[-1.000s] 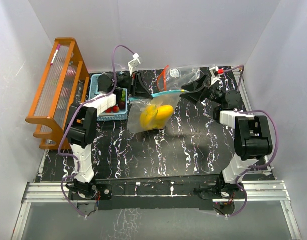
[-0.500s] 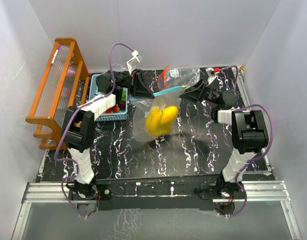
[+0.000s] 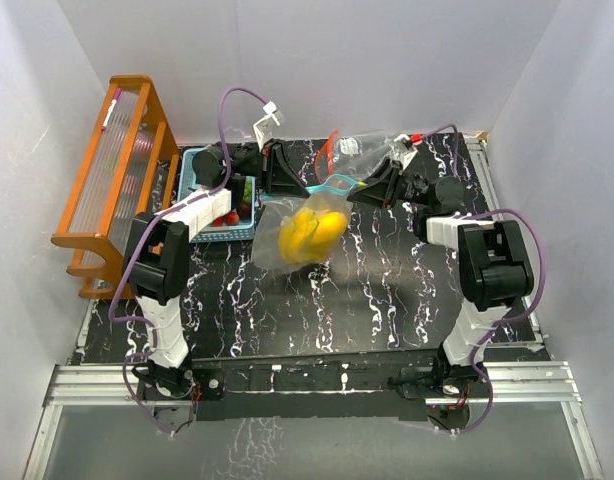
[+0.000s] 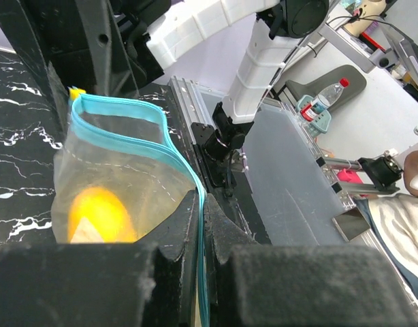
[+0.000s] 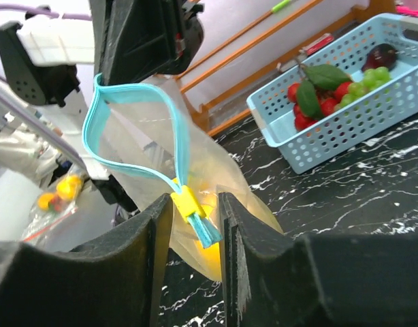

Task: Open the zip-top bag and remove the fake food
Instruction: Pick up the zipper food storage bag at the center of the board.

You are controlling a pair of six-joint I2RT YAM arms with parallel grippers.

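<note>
Pinching the teal zip edge of the bag (image 4: 120, 177) between tightly shut jaws, the left gripper (image 4: 201, 225) held it hanging just to the right of the basket (image 3: 222, 232), clear of the table (image 3: 387, 290). The yellow fruit (image 3: 309, 230) sagged in the bottom of the bag, lower than the basket's right wall. Red and green pieces (image 5: 318, 92) already lay inside the basket.

The right gripper (image 5: 195, 211) stood on the side of the bag away from the basket, its jaws narrow with the yellow slider (image 5: 187, 202) between them. One finger looked to be against the slider. Whether it was truly clamped could not be told.

The step in hand seemed to be running the slider along the track to open the mouth, which already gaped along part of its length. Doing this well likely meant:
- seating both fingers square on the slider, not on the loose teal tail beside it
- pulling straight along the track, away from the basket, with the left grip as the anchor
- keeping the rim taut so the film did not bunch

A skewed pull risked the slider slipping out, or the edge tearing free of the left jaws.
</note>
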